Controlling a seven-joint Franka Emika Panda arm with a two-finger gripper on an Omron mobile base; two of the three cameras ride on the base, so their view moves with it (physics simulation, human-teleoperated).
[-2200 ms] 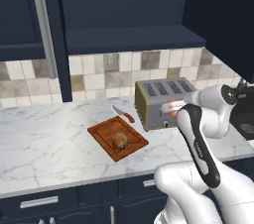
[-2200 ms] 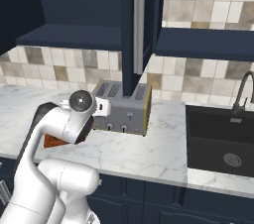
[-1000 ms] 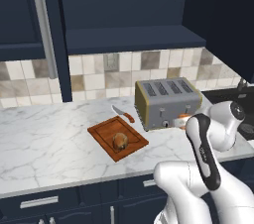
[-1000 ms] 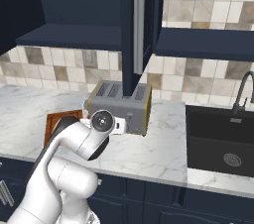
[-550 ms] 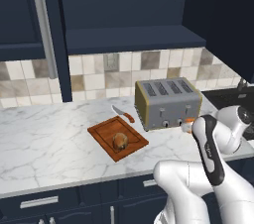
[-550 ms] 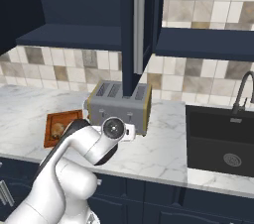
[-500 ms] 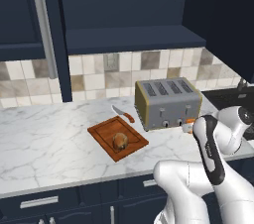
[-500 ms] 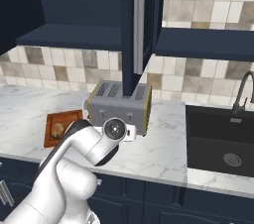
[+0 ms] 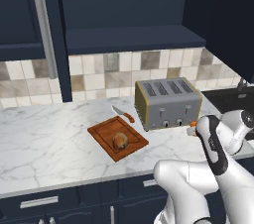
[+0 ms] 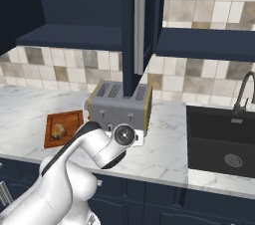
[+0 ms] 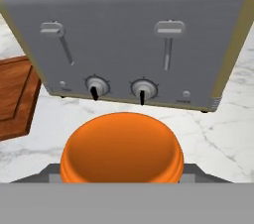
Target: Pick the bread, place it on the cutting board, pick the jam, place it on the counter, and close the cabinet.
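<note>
Counter (image 9: 49,139): hand (image 11: 121,181) low, gripping jam (image 11: 121,148)

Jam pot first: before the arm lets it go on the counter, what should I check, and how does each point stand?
1. Bread on the cutting board: ok.
2. Jam pot held in the claw, in front of the toaster: ok.
3. Pot actually resting on the counter: cannot tell, its base is hidden.
4. Bare counter around the pot, clear of the board: ok.
5. Knife away from the drop spot: ok.
6. Cabinet door closed: not ok.
</note>
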